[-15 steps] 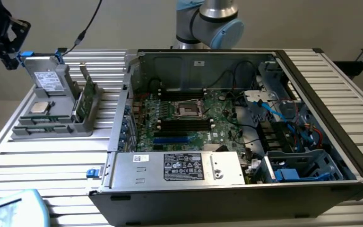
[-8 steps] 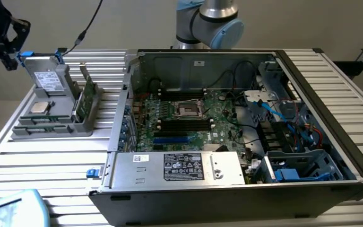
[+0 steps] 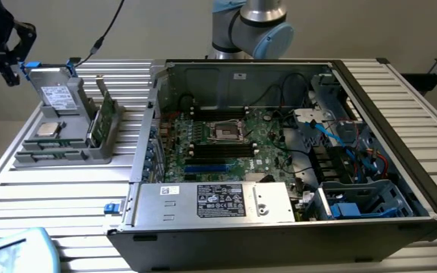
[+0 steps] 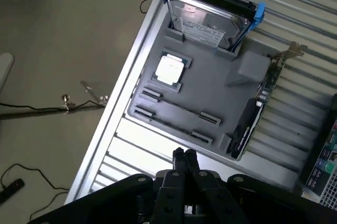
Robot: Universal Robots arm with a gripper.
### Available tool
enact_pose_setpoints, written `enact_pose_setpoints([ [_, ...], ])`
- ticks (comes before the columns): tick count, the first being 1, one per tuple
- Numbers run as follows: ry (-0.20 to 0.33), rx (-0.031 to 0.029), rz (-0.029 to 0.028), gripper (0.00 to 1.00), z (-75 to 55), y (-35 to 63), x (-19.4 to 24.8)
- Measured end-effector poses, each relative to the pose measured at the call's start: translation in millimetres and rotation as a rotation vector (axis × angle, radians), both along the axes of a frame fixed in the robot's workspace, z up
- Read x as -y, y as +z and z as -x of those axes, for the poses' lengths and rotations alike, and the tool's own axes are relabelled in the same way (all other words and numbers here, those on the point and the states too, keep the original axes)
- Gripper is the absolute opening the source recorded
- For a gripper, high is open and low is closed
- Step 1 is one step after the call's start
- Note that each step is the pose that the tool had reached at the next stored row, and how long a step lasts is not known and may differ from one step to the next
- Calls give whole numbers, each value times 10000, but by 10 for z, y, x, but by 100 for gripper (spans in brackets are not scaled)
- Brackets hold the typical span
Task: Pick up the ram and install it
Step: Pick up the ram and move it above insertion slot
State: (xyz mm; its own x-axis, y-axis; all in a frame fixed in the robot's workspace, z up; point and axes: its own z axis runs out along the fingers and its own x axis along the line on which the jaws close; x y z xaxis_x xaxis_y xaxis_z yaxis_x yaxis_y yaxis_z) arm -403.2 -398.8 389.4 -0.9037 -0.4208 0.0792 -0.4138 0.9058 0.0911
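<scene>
One arm [image 3: 252, 25] rises behind the open computer case [image 3: 279, 247]. Its claw [image 3: 9, 79] hangs at the exterior view's left, fingers pointing down, just beside the upright hard drive [image 3: 57, 94] at the far end of the grey tray [image 3: 63, 159] on the slatted desk [image 3: 52, 193]. The power supply [image 3: 211, 199] carries a black label and a small white label; neither is legible. The memory slots on the motherboard [image 3: 264, 136] read as dark bars; whether the ram sits in one cannot be told.

Wrist view: the claw [image 4: 184, 154] is fully closed, fingertips pressed together, gripping nothing. Beyond it lies the tray [image 4: 210, 87] with the hard drive [image 4: 208, 21], whose white label is unreadable, the square processor chip [image 4: 170, 70] and an expansion card [image 4: 247, 124] on edge. Whether the ram stands in the tray's long holders [image 4: 152, 95] cannot be told.
</scene>
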Motion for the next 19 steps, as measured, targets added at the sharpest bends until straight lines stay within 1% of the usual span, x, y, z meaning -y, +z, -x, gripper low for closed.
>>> enact_pose_setpoints([
  [9,1634,1,-20,11,0,-14,0],
  [11,1993,11,-18,11,0,-18,0],
  [14,2538,52,-15,11,0,-24,0],
  [17,3090,114,-7,11,0,-30,0],
  [19,3460,166,-1,11,0,-34,0],
])
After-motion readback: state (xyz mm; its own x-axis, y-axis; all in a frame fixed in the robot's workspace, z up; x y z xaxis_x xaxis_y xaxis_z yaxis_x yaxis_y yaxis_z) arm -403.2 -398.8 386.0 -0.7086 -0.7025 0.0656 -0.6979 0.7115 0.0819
